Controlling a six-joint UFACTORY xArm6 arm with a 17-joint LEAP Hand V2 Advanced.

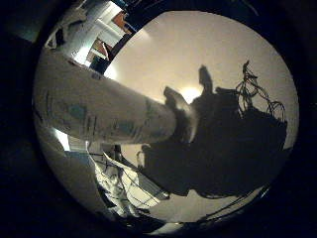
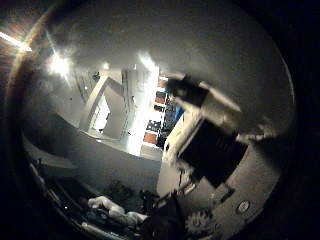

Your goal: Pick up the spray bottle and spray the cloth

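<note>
White plastic with teal print fills much of the little finger side palm view: the spray bottle (image 1: 99, 111) lies right across the palm, its body close to the camera and its base end (image 1: 181, 119) pointing out over the pale counter (image 1: 198, 49). The bottle seems lifted clear of the counter, since its shadow and the shadow of the arm (image 1: 233, 148) fall on the surface well below it. The hand (image 2: 210, 135) shows in the thumb side view as white and black parts reaching out from the palm; I judge that it is grasping the spray bottle, though the fingers wrapped round it are not plainly seen. Near the bottle's body lies a pale checked fabric with dark lines (image 1: 126, 186), probably the cloth, on the counter beside the shadow. The step in hand looks like carrying and aiming. To do it well, the nozzle should turn toward the cloth rather than over bare counter, the grasp should stay firm so that the smooth bottle does not roll in the palm, and a finger must find the trigger without loosening the rest.
</note>
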